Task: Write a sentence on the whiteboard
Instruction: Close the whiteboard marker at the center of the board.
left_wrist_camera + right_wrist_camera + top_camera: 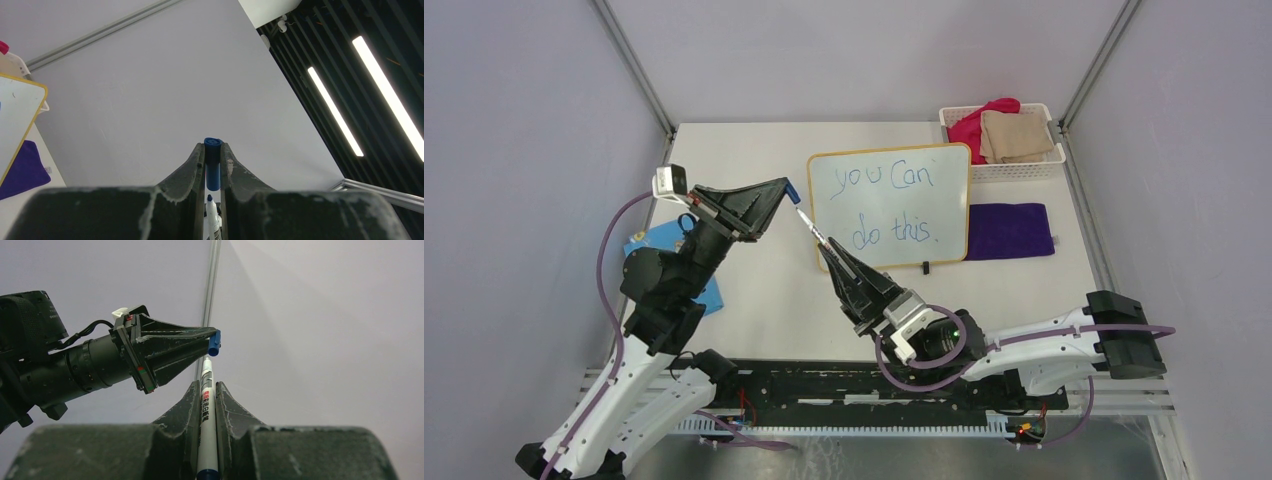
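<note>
The whiteboard (pixel 890 204) with a yellow-orange rim stands at the table's middle back, and its corner shows in the left wrist view (pixel 20 110). On it is the sentence (pixel 886 204) "you Can do this." in blue, in two lines. My left gripper (pixel 785 191) is shut on the blue marker cap (pixel 213 162), raised left of the board. My right gripper (pixel 826 250) is shut on the white marker (pixel 206 410). The marker tip (pixel 802 215) points up at the cap with a small gap between them.
A white basket (pixel 1006 170) with red and tan cloths stands at the back right. A purple cloth (pixel 1008 231) lies right of the board. A blue flat card (pixel 664 248) lies under my left arm at the table's left.
</note>
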Controlling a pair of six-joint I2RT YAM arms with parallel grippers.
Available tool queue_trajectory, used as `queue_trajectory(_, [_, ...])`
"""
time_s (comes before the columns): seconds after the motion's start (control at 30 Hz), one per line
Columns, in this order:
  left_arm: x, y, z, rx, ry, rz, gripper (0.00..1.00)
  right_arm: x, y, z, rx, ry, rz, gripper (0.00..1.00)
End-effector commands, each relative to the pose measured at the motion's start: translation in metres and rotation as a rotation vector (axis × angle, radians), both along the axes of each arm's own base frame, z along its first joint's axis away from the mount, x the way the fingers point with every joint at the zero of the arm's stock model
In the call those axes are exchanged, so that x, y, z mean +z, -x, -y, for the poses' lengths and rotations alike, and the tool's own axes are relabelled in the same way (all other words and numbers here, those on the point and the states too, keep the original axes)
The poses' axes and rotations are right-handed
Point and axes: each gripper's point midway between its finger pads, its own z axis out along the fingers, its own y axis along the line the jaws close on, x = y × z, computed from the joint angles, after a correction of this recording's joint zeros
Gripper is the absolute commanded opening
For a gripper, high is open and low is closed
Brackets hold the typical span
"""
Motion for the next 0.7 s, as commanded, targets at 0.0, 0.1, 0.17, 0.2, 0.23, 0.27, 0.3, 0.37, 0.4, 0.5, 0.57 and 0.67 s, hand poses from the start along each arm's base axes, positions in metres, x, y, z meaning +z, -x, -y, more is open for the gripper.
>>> queue_trajectory(0.0, [0.0072, 0.0083, -0.002, 0.012, -0.024, 0.069, 0.02, 0.0207, 0.0, 0.0104, -0.009, -0.076, -0.005, 0.0])
queue_trajectory(0.1, [0.0069, 0.0086, -0.0022, 0.012, -0.025, 0.07, 0.02, 0.0207, -0.0006, 0.011, -0.015, -0.076, -0.005, 0.0])
queue_trajectory(0.17, [0.0058, 0.0086, -0.002, 0.012, -0.028, 0.066, 0.02, 0.0213, -0.0011, 0.0121, -0.017, -0.08, -0.006, 0.0])
queue_trajectory(0.2, [0.0055, 0.0085, -0.0023, 0.015, -0.03, 0.066, 0.02, 0.0215, -0.0009, 0.0121, -0.016, -0.08, -0.005, 0.0])
queue_trajectory(0.23, [0.0052, 0.0086, -0.0026, 0.015, -0.03, 0.065, 0.02, 0.022, -0.0011, 0.0126, -0.016, -0.082, -0.004, 0.0])
queue_trajectory(0.27, [0.0049, 0.0088, -0.003, 0.017, -0.03, 0.066, 0.02, 0.0222, -0.0009, 0.0127, -0.015, -0.083, -0.005, 0.0])
queue_trajectory(0.3, [0.0048, 0.0092, -0.0031, 0.016, -0.03, 0.066, 0.02, 0.0222, -0.0008, 0.0127, -0.016, -0.082, -0.003, 0.0])
queue_trajectory(0.37, [0.0049, 0.0092, -0.0035, 0.018, -0.03, 0.066, 0.02, 0.0226, -0.0009, 0.0133, -0.017, -0.084, -0.003, 0.0])
queue_trajectory(0.4, [0.0041, 0.0093, -0.0033, 0.018, -0.033, 0.064, 0.02, 0.0225, -0.0009, 0.0131, -0.017, -0.084, -0.003, 0.0])
queue_trajectory(0.5, [0.0039, 0.0095, -0.0035, 0.019, -0.034, 0.064, 0.02, 0.0233, -0.0007, 0.013, -0.017, -0.086, -0.002, 0.0])
queue_trajectory(0.57, [0.0038, 0.0098, -0.0037, 0.02, -0.035, 0.065, 0.02, 0.0236, -0.001, 0.0127, -0.017, -0.086, -0.001, 0.0])
queue_trajectory(0.67, [0.0026, 0.0089, -0.0033, 0.021, -0.041, 0.061, 0.02, 0.0242, -0.0005, 0.0127, -0.016, -0.087, -0.001, 0.0])
